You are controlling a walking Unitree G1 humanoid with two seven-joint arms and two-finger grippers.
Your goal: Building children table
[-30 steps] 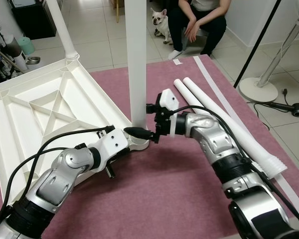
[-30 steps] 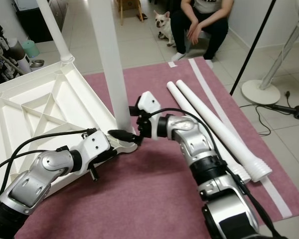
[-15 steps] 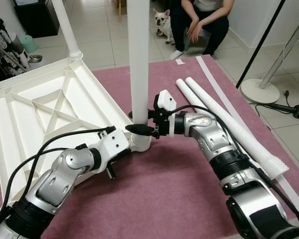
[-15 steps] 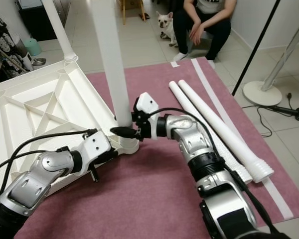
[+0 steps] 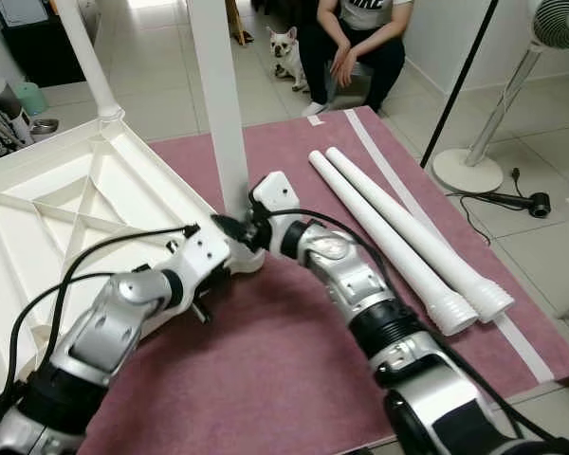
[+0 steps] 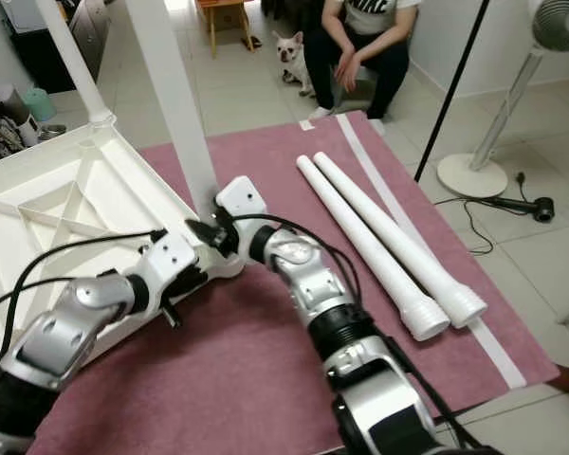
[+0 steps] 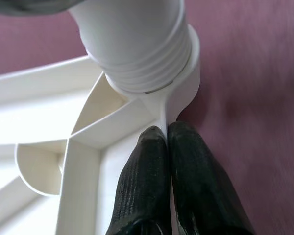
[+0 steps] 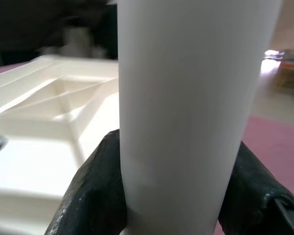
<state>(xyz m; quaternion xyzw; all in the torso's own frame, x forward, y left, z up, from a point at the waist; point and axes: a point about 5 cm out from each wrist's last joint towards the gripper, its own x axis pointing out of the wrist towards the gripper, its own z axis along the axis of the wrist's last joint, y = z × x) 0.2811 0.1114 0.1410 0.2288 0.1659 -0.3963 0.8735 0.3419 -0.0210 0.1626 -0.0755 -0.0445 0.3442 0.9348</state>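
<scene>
Nearest to us, our left gripper [image 5: 220,258] is pinched tight on the thin rim of the tabletop [image 5: 47,237], right at the corner socket [image 7: 183,63]; in the left wrist view the two fingers [image 7: 147,186] squeeze the plastic wall between them. The tabletop lies upside down on the pink rug [image 5: 294,351], ribs up.

Just past that, our right gripper [image 5: 229,226] wraps the foot of the upright leg [image 5: 218,104], one finger on either side, closed around it where it enters the socket. The threads look mostly sunk in, so we'd say we're mid-way through screwing this leg home. Next move probably needs another twist while the left keeps the corner from sliding, then a regrip.

Further out, a second leg [image 5: 83,52] already stands in the far corner. Two spare legs [image 5: 398,237] lie side by side on the rug to our right.

Beyond the rug, a person [image 5: 346,43] sits with a small dog [image 5: 286,52] beside them, and a fan [image 5: 474,161] stands off right.
</scene>
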